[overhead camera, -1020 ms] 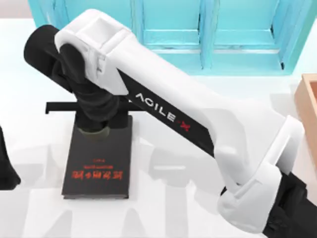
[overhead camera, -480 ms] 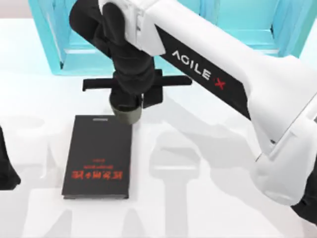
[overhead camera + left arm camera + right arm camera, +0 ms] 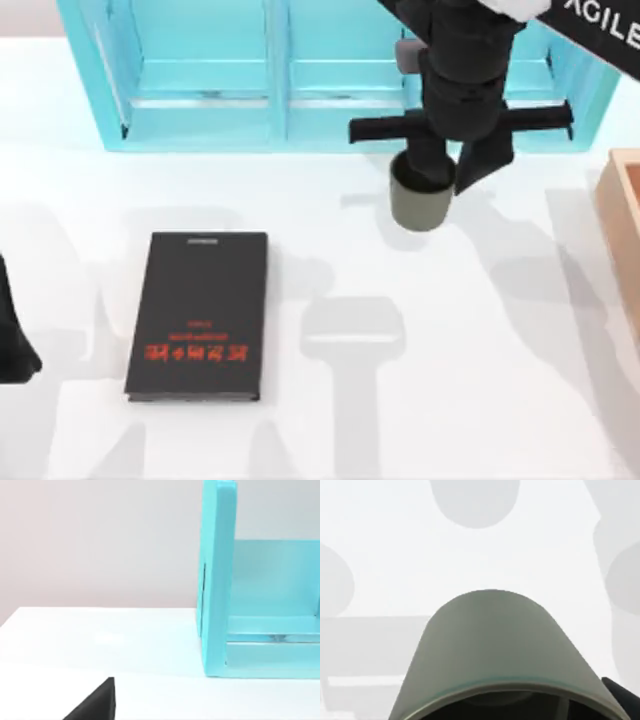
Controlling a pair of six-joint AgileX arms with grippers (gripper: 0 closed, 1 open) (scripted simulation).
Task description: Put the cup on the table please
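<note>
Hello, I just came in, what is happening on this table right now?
The right gripper holds the olive-green cup upright by its rim, in front of the turquoise shelf cabinet, over the white table. The black book lies flat toward the left. The left arm is parked at the left edge.

You have a smooth, matt olive cup (image 3: 418,206) with a dark inside, its wall looking like glazed ceramic or plastic in the right wrist view (image 3: 492,645). The right gripper (image 3: 445,170) on it is matt black, like hard plastic. The counter (image 3: 400,400) is plain white, smooth, faintly sheeny. The turquoise shelf (image 3: 200,90) looks glossy, like lacquered board. The black book (image 3: 200,315) has a matt cover with red print
</note>
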